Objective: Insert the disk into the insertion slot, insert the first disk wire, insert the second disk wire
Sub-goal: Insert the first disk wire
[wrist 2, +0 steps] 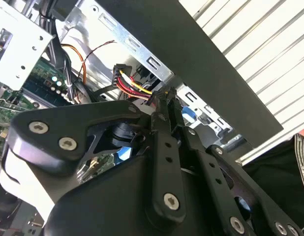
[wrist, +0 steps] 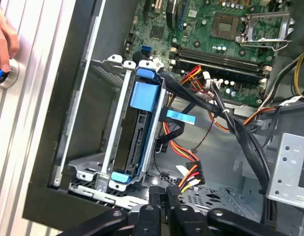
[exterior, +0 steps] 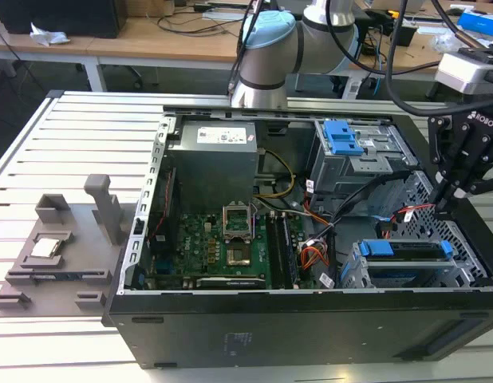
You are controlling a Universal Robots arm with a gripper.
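Two black, jointed metal fingers (wrist 2: 159, 142) of the one gripper (wrist 2: 166, 96) are drawn almost together and clamp the end of one wire bundle (wrist 2: 135, 86) of red, yellow and orange strands. A blocky dark plug sits a little way along it. Whether the tips bite the bare strands or a second plug, I cannot tell.

Just beside the gripper in the first wrist view, the one disk (wrist: 135, 135) stands on edge inside the insertion slot (wrist: 112, 132). It is a flat dark slab in a glossy blue plastic frame, with blue caps at both ends. The slot is a silver-grey sheet-metal cage with round-hole perforations. In the exterior view it sits in the open black case's near corner, on the exterior view's right.

One thin red cable, the first disk wire (exterior: 408, 211), arcs above the cage near the gripper. One hand (wrist: 2, 42) holds a round silver knob on the ribbed metal table (wrist: 24, 147) outside the case.
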